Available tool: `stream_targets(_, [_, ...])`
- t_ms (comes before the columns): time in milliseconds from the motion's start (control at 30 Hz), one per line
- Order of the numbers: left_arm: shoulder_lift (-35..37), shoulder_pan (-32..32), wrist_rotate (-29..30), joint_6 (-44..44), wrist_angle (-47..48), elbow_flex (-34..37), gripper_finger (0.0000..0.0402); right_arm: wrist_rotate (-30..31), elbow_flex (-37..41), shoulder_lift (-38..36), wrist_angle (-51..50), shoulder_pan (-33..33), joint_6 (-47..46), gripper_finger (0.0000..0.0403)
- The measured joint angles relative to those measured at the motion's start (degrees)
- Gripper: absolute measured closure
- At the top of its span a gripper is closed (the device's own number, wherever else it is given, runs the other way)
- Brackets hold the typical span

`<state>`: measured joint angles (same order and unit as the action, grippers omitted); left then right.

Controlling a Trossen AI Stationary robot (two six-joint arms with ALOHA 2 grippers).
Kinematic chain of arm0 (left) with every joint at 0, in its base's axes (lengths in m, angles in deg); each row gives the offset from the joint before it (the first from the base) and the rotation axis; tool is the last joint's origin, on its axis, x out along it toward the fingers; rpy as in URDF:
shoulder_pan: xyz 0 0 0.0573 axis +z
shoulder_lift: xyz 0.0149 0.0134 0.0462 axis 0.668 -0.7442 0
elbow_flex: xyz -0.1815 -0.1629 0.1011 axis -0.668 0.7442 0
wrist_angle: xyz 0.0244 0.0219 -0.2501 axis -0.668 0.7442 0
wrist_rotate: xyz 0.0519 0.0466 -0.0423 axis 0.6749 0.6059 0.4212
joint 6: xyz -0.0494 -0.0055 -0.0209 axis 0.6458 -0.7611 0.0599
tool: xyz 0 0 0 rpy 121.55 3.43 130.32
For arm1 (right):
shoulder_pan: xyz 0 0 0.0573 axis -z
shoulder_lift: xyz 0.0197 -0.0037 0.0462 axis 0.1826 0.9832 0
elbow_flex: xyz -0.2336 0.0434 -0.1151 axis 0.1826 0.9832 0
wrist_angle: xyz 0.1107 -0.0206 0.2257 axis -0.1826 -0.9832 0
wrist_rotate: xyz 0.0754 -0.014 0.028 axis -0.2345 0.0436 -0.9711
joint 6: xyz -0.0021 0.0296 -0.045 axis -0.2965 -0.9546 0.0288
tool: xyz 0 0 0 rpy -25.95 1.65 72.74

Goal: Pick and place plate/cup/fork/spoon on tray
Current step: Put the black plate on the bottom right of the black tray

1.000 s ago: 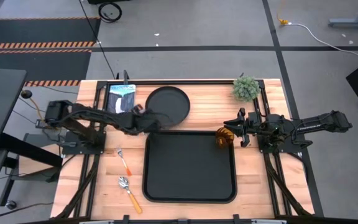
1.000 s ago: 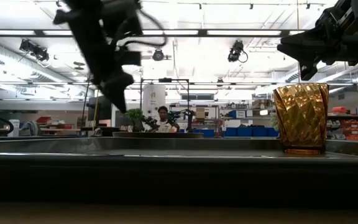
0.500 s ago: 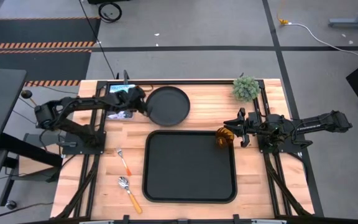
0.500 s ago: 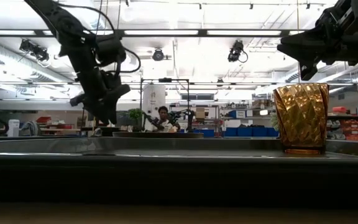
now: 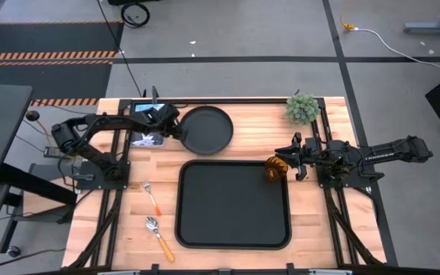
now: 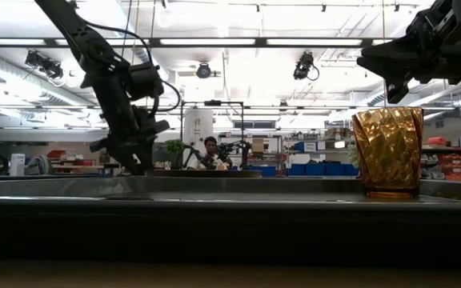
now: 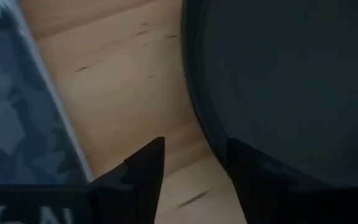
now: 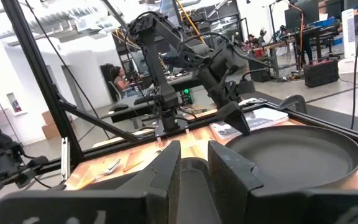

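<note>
At the back of the table (image 5: 319, 221), the round black raised-rim plate (image 5: 206, 128) is seen lying flat. The left end effector (image 5: 176, 131) is positioned at its rim with fingers parted, one on each side of the rim. The large black rectangular tray (image 5: 233, 203) is found nearer, carrying the amber textured cup (image 5: 274, 169) at one corner. The right end effector (image 5: 287, 162) is held open above the cup.

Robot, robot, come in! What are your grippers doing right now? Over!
Left gripper open, low at the plate rim. Right gripper open, above the cup on the tray. Fork, spoon untouched on table. Nothing blocking.
</note>
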<state>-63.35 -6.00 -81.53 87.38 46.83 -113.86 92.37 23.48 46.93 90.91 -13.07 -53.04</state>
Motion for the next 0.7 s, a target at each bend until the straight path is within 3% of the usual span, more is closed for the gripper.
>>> stream_targets(267, [-4.0,-1.5,0.0,0.5,-2.6,0.0,0.0209,0.0,0.0,0.0,0.0,0.0,0.0,0.0315])
stream_targets(700, [-4.2,-1.7,0.2,0.2,-3.5,0.0,0.0306,0.0,0.0,0.0,0.0,0.0,0.0,0.0315])
